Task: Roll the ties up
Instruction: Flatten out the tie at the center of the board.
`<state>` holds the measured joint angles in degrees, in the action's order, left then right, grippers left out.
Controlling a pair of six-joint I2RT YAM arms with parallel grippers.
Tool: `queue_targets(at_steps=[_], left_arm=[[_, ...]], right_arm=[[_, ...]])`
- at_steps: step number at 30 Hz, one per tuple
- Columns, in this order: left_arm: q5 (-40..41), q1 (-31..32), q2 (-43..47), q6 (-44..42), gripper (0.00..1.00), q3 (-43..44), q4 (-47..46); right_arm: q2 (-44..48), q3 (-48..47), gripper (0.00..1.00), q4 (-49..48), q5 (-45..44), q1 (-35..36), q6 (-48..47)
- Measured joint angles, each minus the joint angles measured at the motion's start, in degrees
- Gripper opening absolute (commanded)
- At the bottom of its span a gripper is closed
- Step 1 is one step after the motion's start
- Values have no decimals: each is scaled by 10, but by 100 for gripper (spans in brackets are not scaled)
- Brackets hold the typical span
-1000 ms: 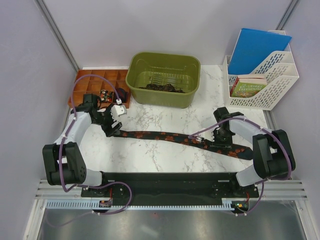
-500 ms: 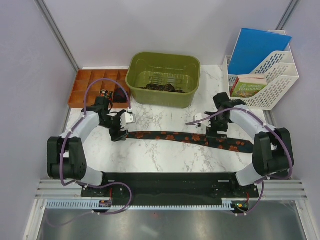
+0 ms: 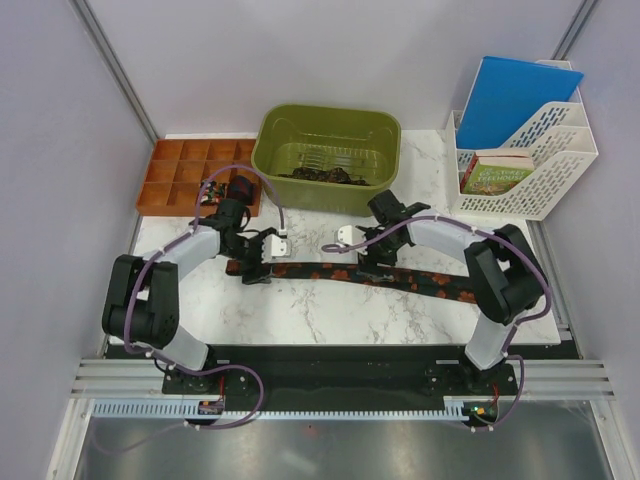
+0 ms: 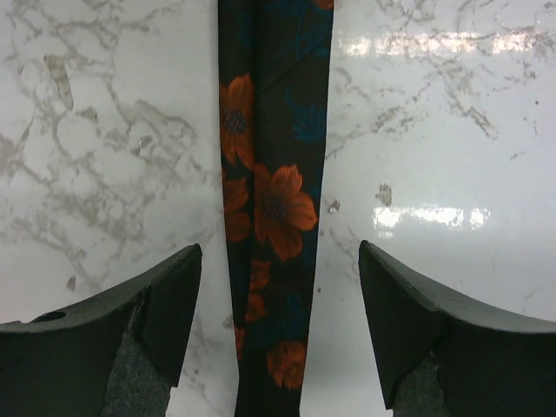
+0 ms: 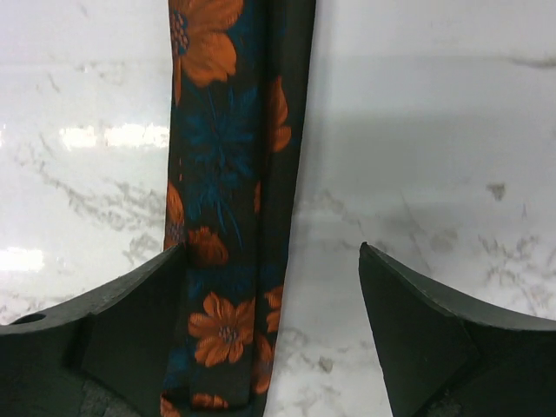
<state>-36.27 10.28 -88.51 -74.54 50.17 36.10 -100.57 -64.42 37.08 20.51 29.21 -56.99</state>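
- Straddling the dark fabric tie with orange flowers (image 4: pixel 274 200), the left gripper (image 4: pixel 280 261) stood wide open, the tie centred between its jaws.
- The right gripper (image 5: pixel 271 252) gaped equally wide, with the tie hugging one jaw.
- The green book (image 3: pixel 497 173) had a title too small to read.

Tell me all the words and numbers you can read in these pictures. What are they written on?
Nothing here can be read well enough to quote.
The book in the white rack: its green cover has some print, but it is too small and blurred to read.
The tie, the blue folder and the green bin: no words or numbers show, only orange flowers on the tie.
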Motion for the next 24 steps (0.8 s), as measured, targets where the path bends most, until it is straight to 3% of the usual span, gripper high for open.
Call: queue_targets(at_steps=[6,13,20,21,24], left_arm=[[1,59,-40,8,74,0,-48],[18,83,-51,7,45,0,-64],[19,86,-60,8,29,9,-62],[19,87,-60,8,28,9,-62],[19,91,-60,10,48,16,-58]], right_arm=[[-41,-20,81,-23,11,31,14],[-44,-21,66,-28,19,47,18],[-43,-16,52,-25,29,47,2],[-40,-11,51,-26,31,47,-3],[-21,12,50,-35,32,48,-29]])
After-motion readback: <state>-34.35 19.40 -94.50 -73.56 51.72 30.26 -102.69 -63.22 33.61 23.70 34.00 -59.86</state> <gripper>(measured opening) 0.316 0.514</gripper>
